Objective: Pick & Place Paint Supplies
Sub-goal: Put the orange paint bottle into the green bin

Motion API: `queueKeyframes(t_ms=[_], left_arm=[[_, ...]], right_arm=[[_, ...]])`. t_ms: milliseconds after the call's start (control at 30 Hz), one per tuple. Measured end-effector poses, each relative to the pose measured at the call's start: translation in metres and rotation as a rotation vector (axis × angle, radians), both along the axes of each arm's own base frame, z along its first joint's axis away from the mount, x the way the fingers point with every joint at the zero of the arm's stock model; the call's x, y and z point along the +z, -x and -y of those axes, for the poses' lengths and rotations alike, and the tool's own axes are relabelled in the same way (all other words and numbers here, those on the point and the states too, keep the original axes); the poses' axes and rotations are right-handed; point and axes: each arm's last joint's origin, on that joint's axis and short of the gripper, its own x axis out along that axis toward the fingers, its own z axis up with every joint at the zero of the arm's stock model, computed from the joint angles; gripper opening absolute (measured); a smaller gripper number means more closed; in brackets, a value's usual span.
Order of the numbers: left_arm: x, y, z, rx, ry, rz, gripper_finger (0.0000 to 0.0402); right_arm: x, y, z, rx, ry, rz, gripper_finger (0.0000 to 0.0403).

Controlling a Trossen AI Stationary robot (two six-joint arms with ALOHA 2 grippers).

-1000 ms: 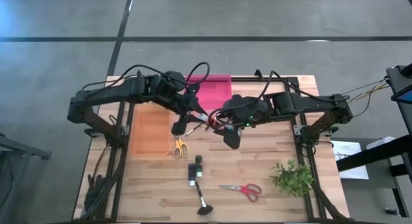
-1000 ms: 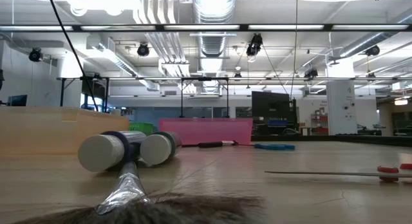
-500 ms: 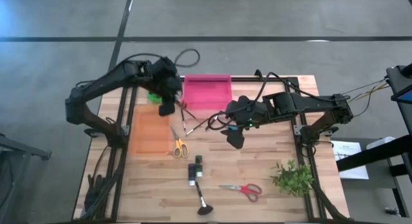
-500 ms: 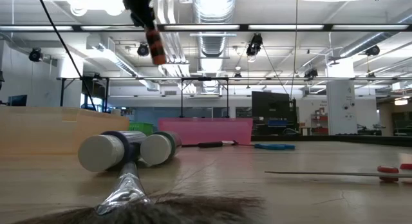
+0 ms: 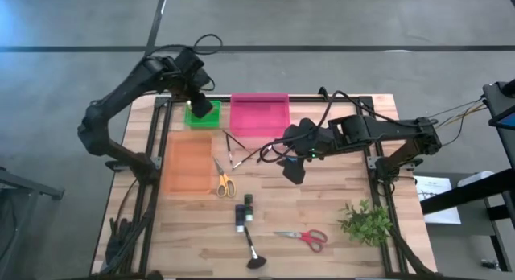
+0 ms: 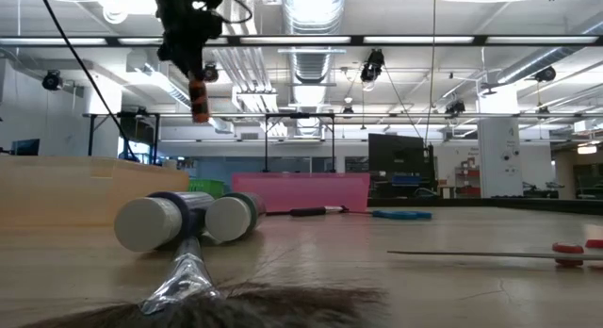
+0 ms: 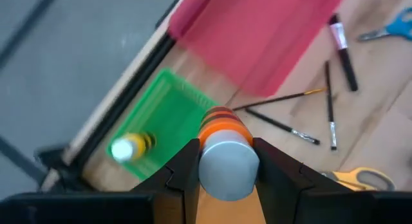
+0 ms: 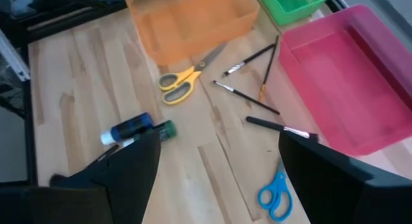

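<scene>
My left gripper (image 5: 199,104) hangs over the green bin (image 5: 201,116) at the table's far left, shut on an orange paint bottle (image 6: 199,96) with dark bands and a grey cap. A yellow bottle (image 7: 131,147) lies in that bin. My right gripper (image 5: 294,169) hovers open above the table's middle, with nothing between its fingers (image 8: 129,161). Slim brushes (image 5: 234,147), yellow scissors (image 5: 224,184), two bottles (image 5: 243,215), red scissors (image 5: 305,237) and blue scissors (image 8: 275,196) lie flat on the wood. My left gripper pinches the orange bottle between its two fingers at the grey-capped end (image 7: 207,167), which faces back toward the wrist. The fingers come steeply from above and lie along the bottle. The bottle hangs nearly upright below them (image 6: 199,106), lifted clear above the green bin.
A pink bin (image 5: 259,113) stands at the far middle and an orange bin (image 5: 189,163) at the left. A broad brush (image 5: 254,253) lies at the near edge and a green plant sprig (image 5: 366,222) at the near right. Bare wood lies right of my right gripper.
My left gripper has swung from over the brushes in the table's middle toward the far left corner, carrying the orange bottle, and has tipped to point more steeply down. It now hangs above the green bin. The bottle has stayed clear of the table throughout.
</scene>
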Motion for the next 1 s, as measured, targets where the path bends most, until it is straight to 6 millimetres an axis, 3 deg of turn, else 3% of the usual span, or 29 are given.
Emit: queueKeyframes(t_ms=[233, 567, 1000], left_arm=[[-0.038, 0.005, -0.006, 0.149, 0.046, -0.099, 0.0119], [-0.082, 0.021, -0.023, 0.42, 0.107, -0.092, 0.0119], [-0.099, 0.039, -0.032, 0.607, 0.116, -0.06, 0.0119]], right_arm=[[0.0, 0.0, 0.0, -0.001, 0.004, -0.002, 0.0313], [-0.001, 0.0, 0.0, 0.001, 0.007, -0.004, 0.0313], [-0.001, 0.0, 0.0, 0.003, 0.009, -0.004, 0.0313]])
